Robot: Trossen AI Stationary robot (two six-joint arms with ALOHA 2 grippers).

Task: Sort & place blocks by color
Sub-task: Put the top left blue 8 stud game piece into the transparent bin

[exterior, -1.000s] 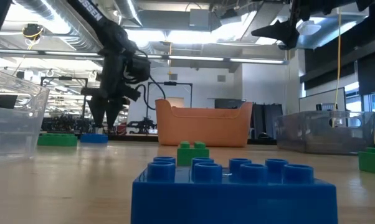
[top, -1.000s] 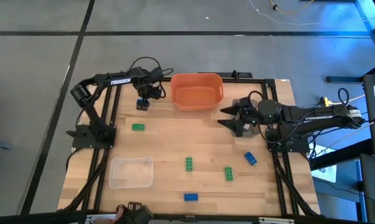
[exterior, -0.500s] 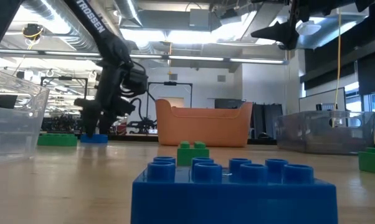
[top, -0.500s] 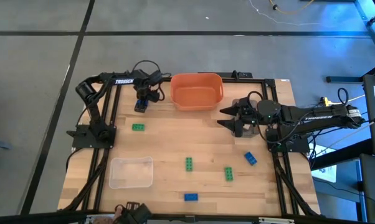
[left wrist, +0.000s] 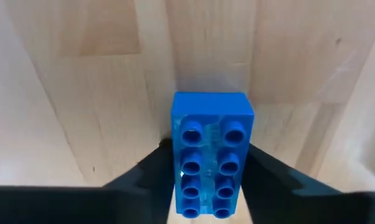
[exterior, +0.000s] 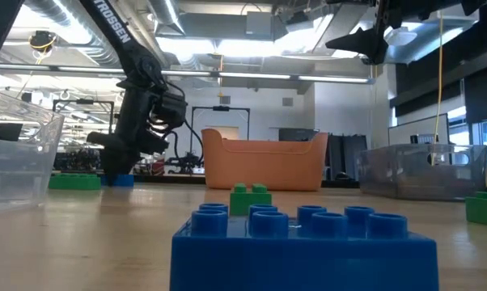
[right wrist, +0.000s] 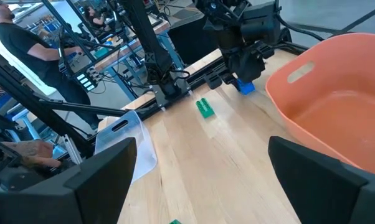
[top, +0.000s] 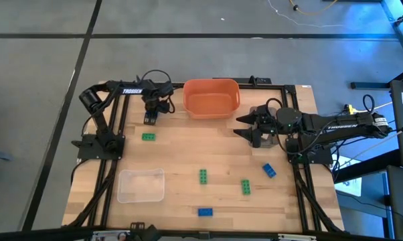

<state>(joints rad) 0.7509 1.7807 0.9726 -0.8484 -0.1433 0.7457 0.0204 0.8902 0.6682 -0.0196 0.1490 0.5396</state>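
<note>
A blue block [left wrist: 210,155] lies studs up on the wooden table [top: 188,150], at the far left beside the orange bowl [top: 211,98]. My left gripper [top: 150,115] stands over it, pointing down, shut on it. My right gripper [top: 243,127] hangs open in the air right of the bowl with nothing between its fingers. Loose on the table lie green blocks [top: 148,136], [top: 203,176], [top: 245,187] and blue blocks [top: 269,171], [top: 205,212]. My left gripper pinches the blue block by its two long sides [left wrist: 175,163] between its two fingers [left wrist: 151,171], toward one end of the block. The fingers come from above, pointing down, and lie across the block. The block sits flat on the table, studs up.
A clear tray [top: 141,185] lies at the near left. A grey see-through tray [exterior: 425,170] stands at the right under my right arm. Bare wood lies between the bowl and the loose blocks.
My left gripper has come down from just above the table onto the blue block, drifting a little toward the table's left and near edges, and its fingers have closed in on the block's sides. The block has stayed in place.
</note>
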